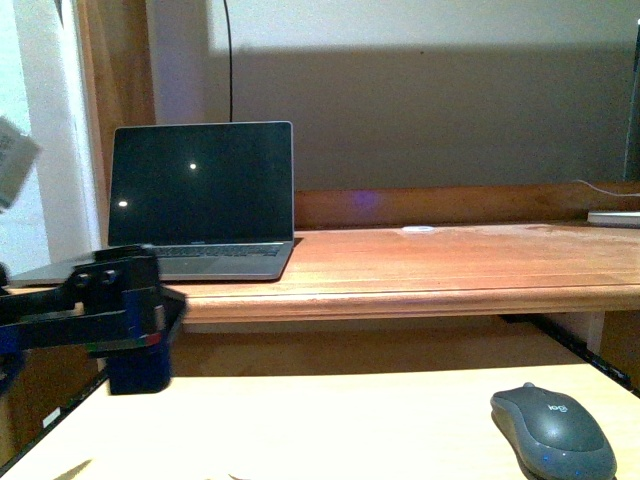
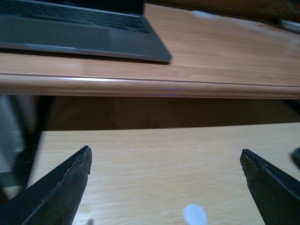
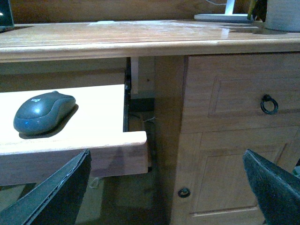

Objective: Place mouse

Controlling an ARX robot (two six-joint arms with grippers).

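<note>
The dark grey mouse lies on the light pull-out tray, near its right end. It also shows in the right wrist view, alone on the tray. My left gripper is open and empty, low over the tray's left part, far from the mouse. My left arm shows at the left of the front view. My right gripper is open and empty, below and in front of the tray's right corner. It does not show in the front view.
An open laptop with a dark screen stands on the wooden desk top at the left, also seen from the left wrist. A small white disc lies further back. A cabinet with a ring-handled drawer stands right of the tray.
</note>
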